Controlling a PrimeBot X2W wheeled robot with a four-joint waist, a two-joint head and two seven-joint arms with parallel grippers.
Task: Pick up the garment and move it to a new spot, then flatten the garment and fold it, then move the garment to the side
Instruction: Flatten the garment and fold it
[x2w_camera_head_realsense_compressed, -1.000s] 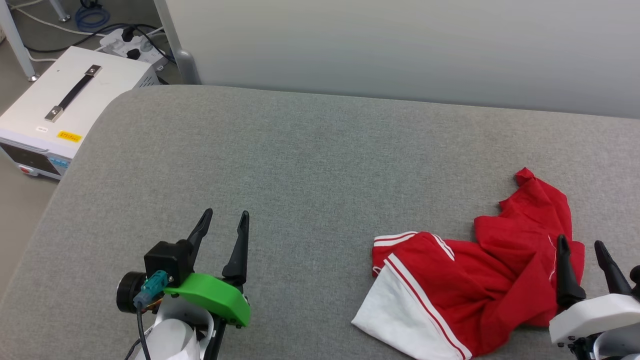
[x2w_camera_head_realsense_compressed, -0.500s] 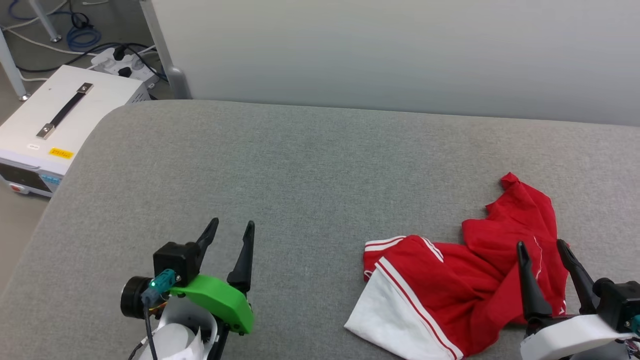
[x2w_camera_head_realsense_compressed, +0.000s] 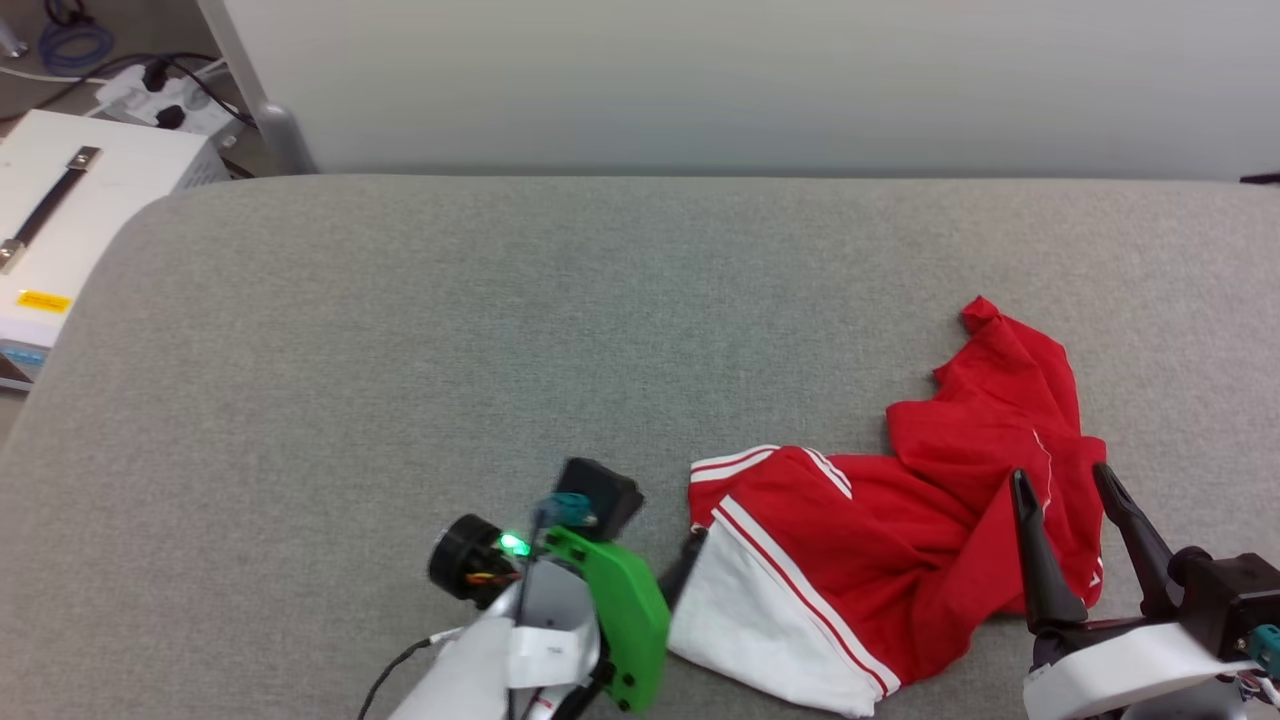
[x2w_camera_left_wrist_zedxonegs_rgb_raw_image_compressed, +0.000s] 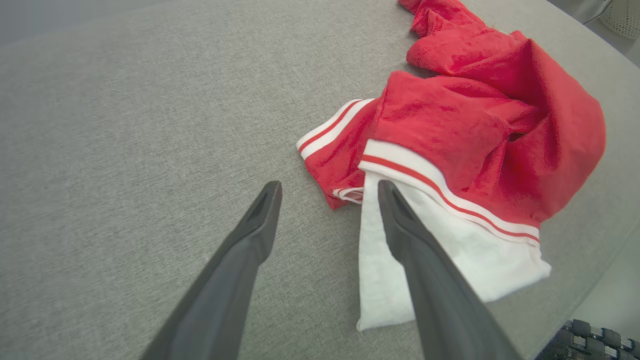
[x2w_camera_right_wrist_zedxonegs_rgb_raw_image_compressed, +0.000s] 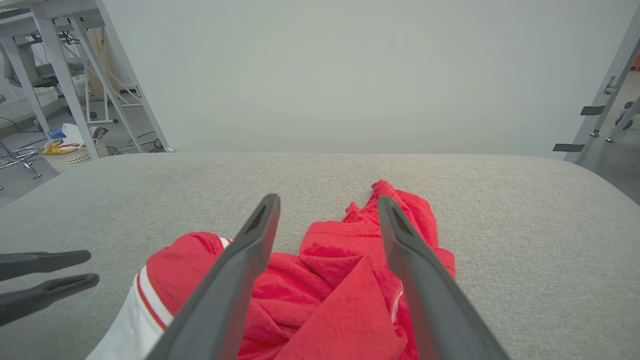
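The garment (x2w_camera_head_realsense_compressed: 900, 520) lies crumpled on the grey padded table (x2w_camera_head_realsense_compressed: 450, 320), red with a white sleeve and striped trim at its near left. My left gripper (x2w_camera_head_realsense_compressed: 690, 560) has turned toward that sleeve. In the left wrist view it (x2w_camera_left_wrist_zedxonegs_rgb_raw_image_compressed: 328, 187) is open, one finger over the white sleeve's edge (x2w_camera_left_wrist_zedxonegs_rgb_raw_image_compressed: 380, 260), the other over bare table. My right gripper (x2w_camera_head_realsense_compressed: 1060, 485) stands open over the garment's right part. In the right wrist view its fingers (x2w_camera_right_wrist_zedxonegs_rgb_raw_image_compressed: 327, 200) straddle the red folds (x2w_camera_right_wrist_zedxonegs_rgb_raw_image_compressed: 340, 280), and the left gripper (x2w_camera_right_wrist_zedxonegs_rgb_raw_image_compressed: 50, 275) shows at the left.
A white box with a black handle (x2w_camera_head_realsense_compressed: 50, 220) and a power strip (x2w_camera_head_realsense_compressed: 160, 95) sit on the floor beyond the table's far left corner. A pale wall panel (x2w_camera_head_realsense_compressed: 700, 80) runs behind the table. A basket (x2w_camera_right_wrist_zedxonegs_rgb_raw_image_compressed: 75, 152) stands by frame legs.
The head camera has shifted. My left gripper has swung right and turned, coming up to the white sleeve. My right gripper has moved left over the garment's right part. Both stay open.
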